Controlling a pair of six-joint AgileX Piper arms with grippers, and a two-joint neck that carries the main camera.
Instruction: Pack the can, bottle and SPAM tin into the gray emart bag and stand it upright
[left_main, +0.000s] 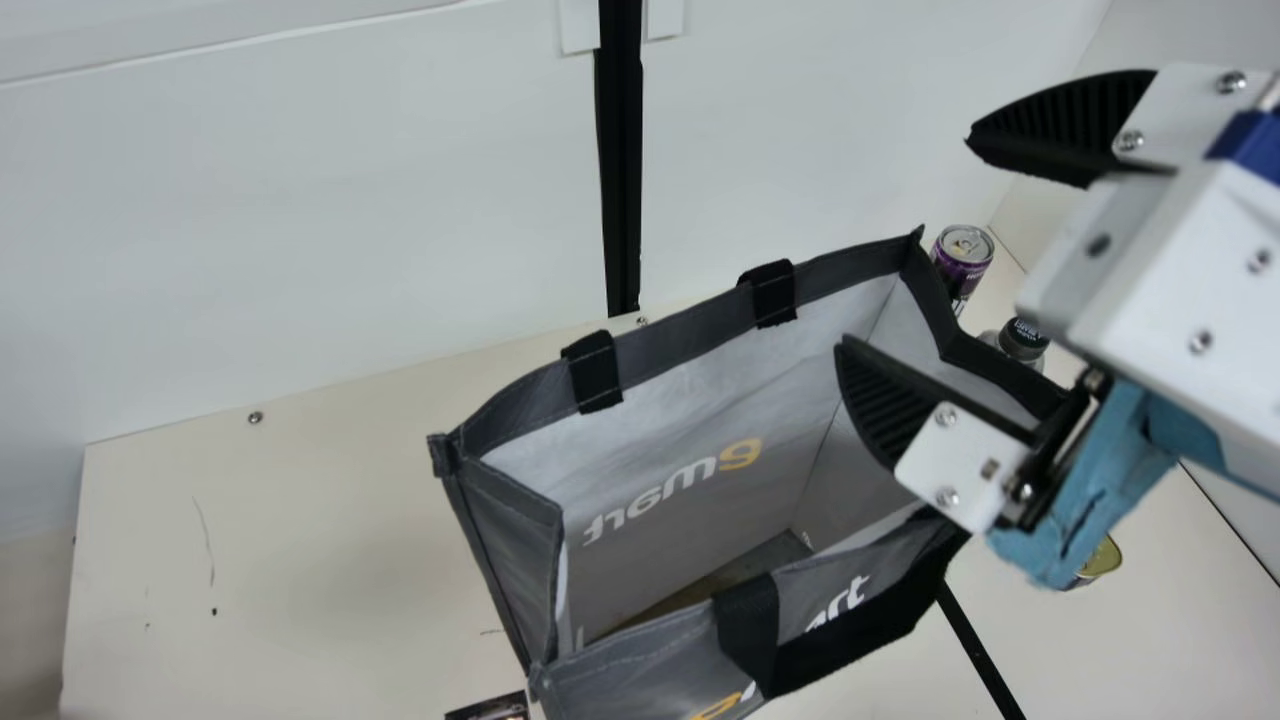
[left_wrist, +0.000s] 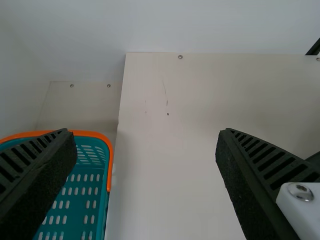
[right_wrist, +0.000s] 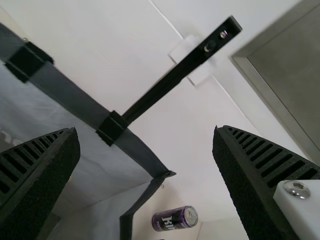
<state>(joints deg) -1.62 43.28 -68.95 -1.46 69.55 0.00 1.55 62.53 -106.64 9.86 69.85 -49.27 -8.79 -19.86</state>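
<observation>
- Gray bag (left_main: 660, 430) is stood open on the desk (left_main: 300, 540).
- Outside it, on the right, the can (left_main: 960, 265), bottle (left_main: 1022, 342) and partly hidden tin (left_main: 1104, 560) are seen.
- Right gripper (left_main: 904, 243) is held open, partly over the bag.
- Left gripper (left_wrist: 144, 131) is spread, empty.

Cream flat table (left_main: 300, 560), small screws along far edge, thin dark scratch and speck at main view's left. Gray fabric emart bag with black handles (left_main: 680, 338) stands upright on it, mouth open. Purple metal can (left_main: 962, 262) upright just beside bag; clear bottle with dark cap (left_main: 1022, 340) near can, partly hidden. Gold-coloured metal tin (left_main: 1103, 562), mostly hidden. Dark printed item (left_main: 490, 708) near bag, cut off by main view's bottom edge.
</observation>
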